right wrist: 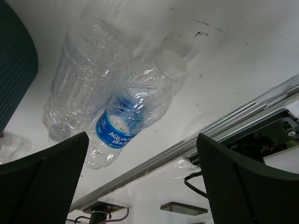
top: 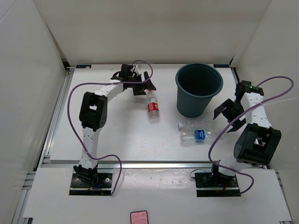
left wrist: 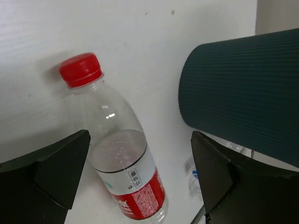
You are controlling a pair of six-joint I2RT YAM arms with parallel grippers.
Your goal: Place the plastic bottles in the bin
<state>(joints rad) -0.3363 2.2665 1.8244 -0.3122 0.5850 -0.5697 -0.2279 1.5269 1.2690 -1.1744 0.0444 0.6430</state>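
Plastic bottles are scattered. The small clear plastic bottle with the red label and red cap (top: 153,106) lies on its side mid-table toward the far edge. The crinkly clear one with the blue label (top: 198,135) lies toward the right edge, between the dark teal-grey round plastic bin (top: 191,105) and the near edge, and a plain clear bottle (right wrist: 77,79) sits right against it. They all look empty, so I'd guess they're super light, thin-walled, slick, and happy to roll or crumple. I'd pinch across the body around the label, not the tapered neck. The left gripper (top: 145,85) hangs over the red one with its fingers spread wide either side, holding nothing. The right gripper (top: 230,115) is wide open too, above the blue-label pair. The plain bottle nearly vanishes against the white table (top: 117,140) from overhead. I can't spot a black-label bottle, and the bin's inside is too dark to read.
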